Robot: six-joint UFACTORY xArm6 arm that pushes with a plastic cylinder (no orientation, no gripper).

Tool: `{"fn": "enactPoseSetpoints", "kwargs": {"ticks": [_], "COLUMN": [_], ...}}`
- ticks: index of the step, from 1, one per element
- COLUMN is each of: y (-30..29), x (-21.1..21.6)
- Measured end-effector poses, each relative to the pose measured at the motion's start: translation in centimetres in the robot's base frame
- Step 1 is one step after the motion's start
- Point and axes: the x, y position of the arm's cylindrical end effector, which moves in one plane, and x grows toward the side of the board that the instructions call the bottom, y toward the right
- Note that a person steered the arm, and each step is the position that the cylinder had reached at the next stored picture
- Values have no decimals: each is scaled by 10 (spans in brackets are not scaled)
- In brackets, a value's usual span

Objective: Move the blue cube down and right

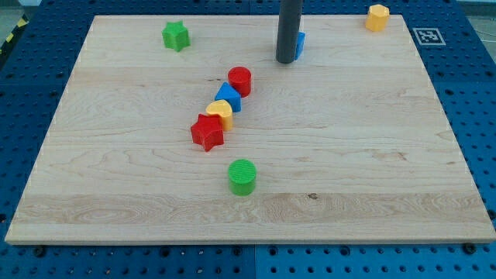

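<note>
Contact looks made or nearly made: my tip (285,60) stands just at the left face of the blue cube (299,45), near the top of the board (372,155), and the rod hides most of the cube, so only a blue sliver shows on the rod's right. I cannot tell whether they touch or stand a hair apart. The rod has no jaws to open or close; it grips nothing and can only push. From this side a push sends the cube toward the view's right, which covers half the task. For the downward half, I judge the tip should work around to the cube's upper-left corner and drive diagonally through its centre, since an off-centre shove would likely spin the cube or let it slip off the rod. The board to the lower right of the cube looks open, so the path seems free. Well apart to the lower left lie the red cylinder (239,80), blue triangle (229,97), yellow block (221,113) and red star (207,132), with the green cylinder (242,177) below; the green star (176,35) and yellow hexagon (377,17) sit near the top corners.
</note>
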Motion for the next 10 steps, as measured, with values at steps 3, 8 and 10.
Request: {"fn": "enactPoseSetpoints", "kwargs": {"ticks": [3,8,10], "y": [-6,0,4], "x": [-53,-97,-57]}}
